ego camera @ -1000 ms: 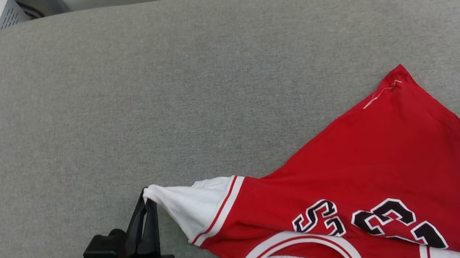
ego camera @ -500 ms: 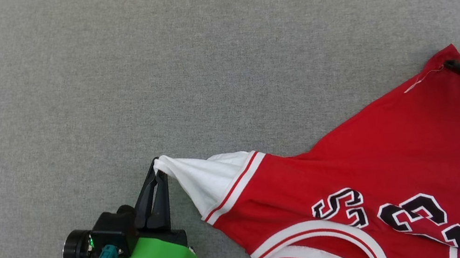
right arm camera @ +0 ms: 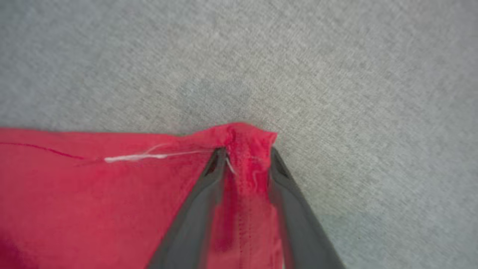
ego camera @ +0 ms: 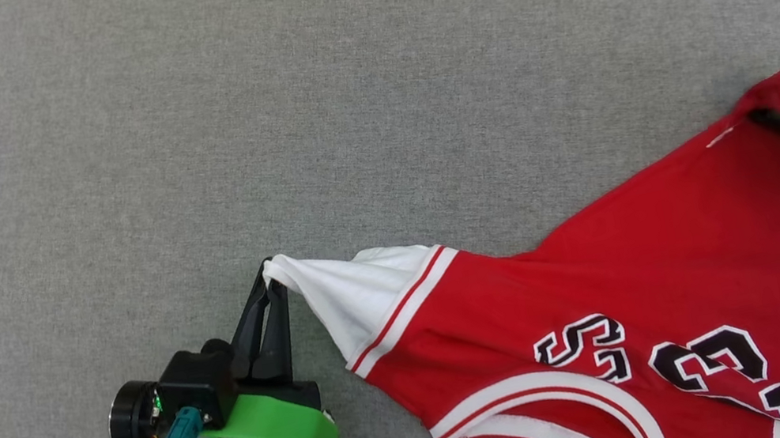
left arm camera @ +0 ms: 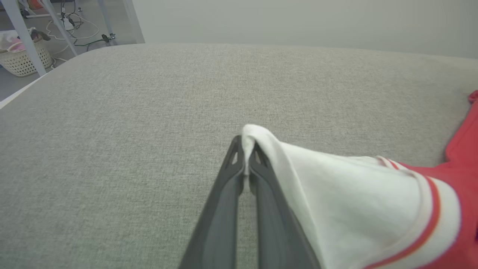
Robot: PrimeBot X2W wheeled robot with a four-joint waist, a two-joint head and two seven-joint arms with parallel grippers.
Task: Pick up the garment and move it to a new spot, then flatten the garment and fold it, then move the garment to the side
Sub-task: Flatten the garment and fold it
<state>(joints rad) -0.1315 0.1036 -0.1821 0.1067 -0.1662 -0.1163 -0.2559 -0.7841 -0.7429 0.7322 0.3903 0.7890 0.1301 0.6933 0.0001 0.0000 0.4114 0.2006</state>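
The garment (ego camera: 607, 269) lies near and right on the grey cushion (ego camera: 337, 100). The left pincer (ego camera: 271, 273) pinches its white sleeve. The right pincer (right arm camera: 246, 155) sits half spread around its far red corner; I cannot tell if it grips.

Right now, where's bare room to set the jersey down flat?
Free: the wide grey surface beyond the garment, from the left gripper to the far edge. Crowded: near right, where the garment lies, right gripper at its far corner.
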